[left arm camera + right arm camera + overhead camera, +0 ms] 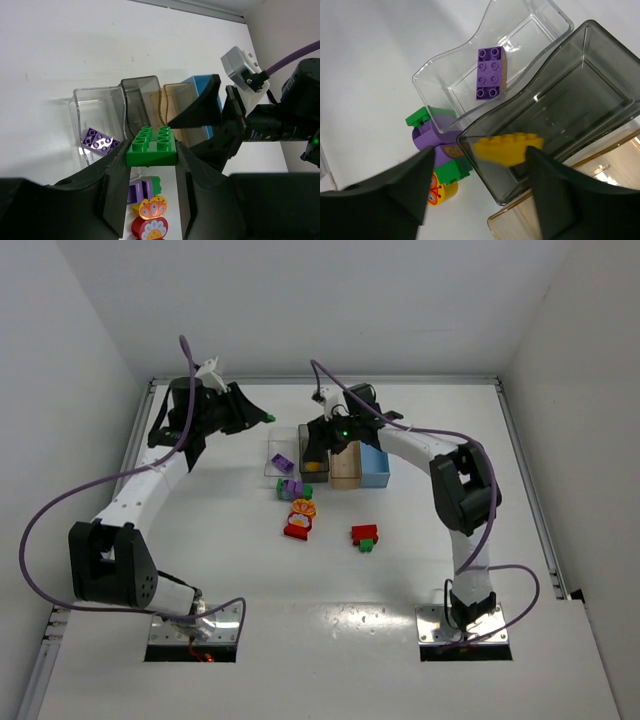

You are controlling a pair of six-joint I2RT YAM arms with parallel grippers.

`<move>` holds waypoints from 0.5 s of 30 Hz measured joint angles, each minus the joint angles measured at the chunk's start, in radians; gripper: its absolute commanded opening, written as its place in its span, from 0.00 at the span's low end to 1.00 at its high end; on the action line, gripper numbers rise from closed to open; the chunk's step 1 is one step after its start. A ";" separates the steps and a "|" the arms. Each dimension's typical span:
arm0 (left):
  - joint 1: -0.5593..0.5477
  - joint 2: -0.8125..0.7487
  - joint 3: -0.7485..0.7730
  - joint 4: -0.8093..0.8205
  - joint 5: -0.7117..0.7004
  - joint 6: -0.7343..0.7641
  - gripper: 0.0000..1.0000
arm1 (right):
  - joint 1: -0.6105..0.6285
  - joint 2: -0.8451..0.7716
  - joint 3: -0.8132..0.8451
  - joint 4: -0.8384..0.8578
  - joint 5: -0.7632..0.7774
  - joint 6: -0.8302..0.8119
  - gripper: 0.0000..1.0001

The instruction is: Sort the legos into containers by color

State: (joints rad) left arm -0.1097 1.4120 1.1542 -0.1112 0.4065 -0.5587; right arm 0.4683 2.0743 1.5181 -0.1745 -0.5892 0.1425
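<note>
My left gripper (151, 172) is shut on a green lego (151, 145) and holds it up behind the clear container (283, 462), left of the row. That container (97, 107) has a purple lego (100, 141) in it. My right gripper (480, 167) hangs open over the smoky grey container (560, 100). A blurred yellow lego (502, 147) lies loose between its spread fingers, above that bin's near corner. The tan container (345, 468) and the light blue container (377, 466) continue the row to the right. Loose legos lie in front: a purple-and-green cluster (291, 488), a yellow-orange piece (303, 507), a red piece (297, 529).
Another red brick (364, 533) with a small green one (367, 545) lies nearer the right arm's base. White walls close the table at the back and sides. Both arms reach far over the table, their grippers close together at the bins.
</note>
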 measured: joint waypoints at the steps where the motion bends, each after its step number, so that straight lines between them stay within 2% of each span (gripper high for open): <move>1: 0.000 0.002 0.000 0.002 0.008 -0.002 0.00 | 0.003 0.002 0.004 0.000 0.010 0.000 0.88; 8: -0.024 0.050 0.000 0.072 0.087 -0.037 0.00 | -0.003 -0.063 -0.020 0.002 0.097 0.018 0.90; 11: -0.097 0.097 0.015 0.099 0.104 -0.037 0.00 | -0.050 -0.231 -0.114 -0.004 0.166 0.031 0.91; 15: -0.253 0.225 0.122 0.101 0.125 -0.013 0.00 | -0.196 -0.521 -0.213 -0.018 0.254 0.035 0.91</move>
State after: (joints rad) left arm -0.3626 1.6371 1.2762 -0.0097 0.5316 -0.5716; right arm 0.2726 1.5528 1.3052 -0.1921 -0.3351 0.1772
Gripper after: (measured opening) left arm 0.422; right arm 0.909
